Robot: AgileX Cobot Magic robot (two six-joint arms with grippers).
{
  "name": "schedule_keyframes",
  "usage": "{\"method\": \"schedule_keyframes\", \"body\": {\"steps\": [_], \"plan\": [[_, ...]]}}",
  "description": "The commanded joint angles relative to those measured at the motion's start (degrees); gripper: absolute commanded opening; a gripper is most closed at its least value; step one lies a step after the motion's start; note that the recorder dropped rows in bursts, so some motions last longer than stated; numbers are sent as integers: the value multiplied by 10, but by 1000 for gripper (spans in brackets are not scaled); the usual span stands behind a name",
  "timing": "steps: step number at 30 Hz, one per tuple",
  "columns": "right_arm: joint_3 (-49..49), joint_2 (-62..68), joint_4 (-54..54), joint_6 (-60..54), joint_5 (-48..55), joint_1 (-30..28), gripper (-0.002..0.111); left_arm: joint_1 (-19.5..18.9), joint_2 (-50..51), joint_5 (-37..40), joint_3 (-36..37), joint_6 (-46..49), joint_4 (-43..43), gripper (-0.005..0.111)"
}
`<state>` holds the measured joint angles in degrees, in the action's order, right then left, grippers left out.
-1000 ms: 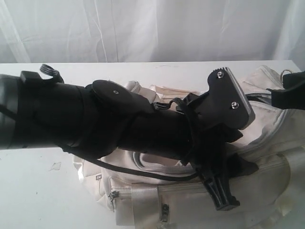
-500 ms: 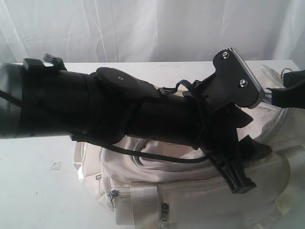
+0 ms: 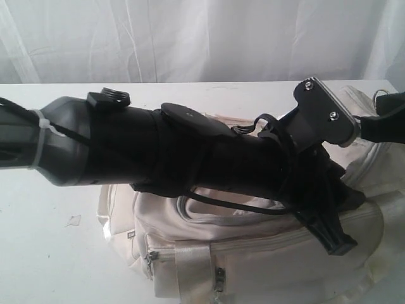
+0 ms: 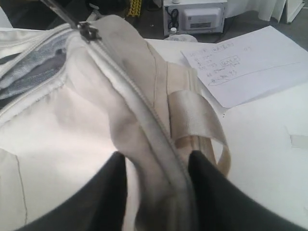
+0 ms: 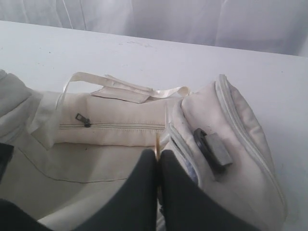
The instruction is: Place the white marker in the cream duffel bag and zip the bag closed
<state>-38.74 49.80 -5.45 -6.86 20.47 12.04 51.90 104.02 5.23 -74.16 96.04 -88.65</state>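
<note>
The left gripper is straddling the zip edge of the cream duffel bag, one finger on each side, and I cannot tell if it is squeezing yet; it should be pinching firmly and keeping that edge straight so the slider is running easily. The right gripper is pressing its fingers tight together at the bag's mouth. The bag is lying on the white table, right under both grippers.

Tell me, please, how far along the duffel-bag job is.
Done, probably: no marker is in sight, so it may be inside the large soft cream duffel bag. In hand: the left gripper sits astride its grey zip; the right gripper is shut close to the bag. To do: grey lining shows, so zipping is unfinished.
</note>
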Motion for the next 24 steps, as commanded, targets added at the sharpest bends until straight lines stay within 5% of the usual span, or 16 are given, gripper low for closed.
{"method": "schedule_keyframes", "body": {"steps": [1,3,24], "plan": [[-6,0,1,-4,-20,-3,0,2,0,7,-6,-4,-18,11],[-6,0,2,-4,-19,-3,0,2,-1,7,-6,-4,-18,0],[-120,147,6,-57,-30,-3,0,36,-1,13,48,-1,-8,0]]}}
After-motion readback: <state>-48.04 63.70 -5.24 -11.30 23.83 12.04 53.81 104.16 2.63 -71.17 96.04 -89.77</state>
